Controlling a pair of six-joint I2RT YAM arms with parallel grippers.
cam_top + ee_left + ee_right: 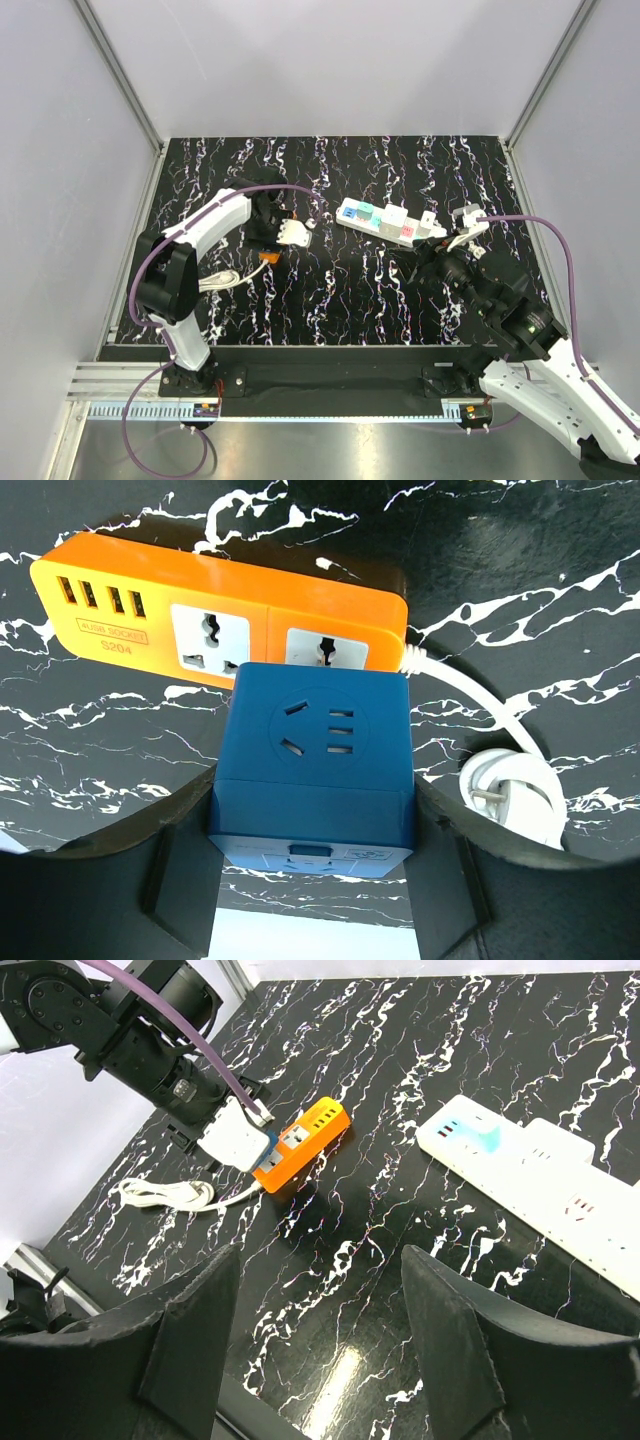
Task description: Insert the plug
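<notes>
The left gripper (312, 815) is closed on a blue cube plug (315, 750). One finger is on each side of the cube. In the left wrist view the cube fills the middle of the frame.

Just behind the cube, in the upper left of that frame, lies an orange power strip (200, 600). The cube hides part of the strip's right-hand socket. I cannot tell if the cube touches the strip. The left socket and the row of small slots at the far left are not covered.

A white cable (470, 695) comes out of the right end of the orange strip. It curls down to a white plug (505, 795) at the right edge of the frame, close beside the right finger.

In the top view all of this sits left of the middle of the black worktop (330, 300) with its white streaks. A long white power strip (385, 222) lies right of the middle, well apart from the orange one. It has some small blocks stuck on it.

The right gripper (320, 1270) is wide open and holds nothing. In the top view it is by the right end of the white strip.
</notes>
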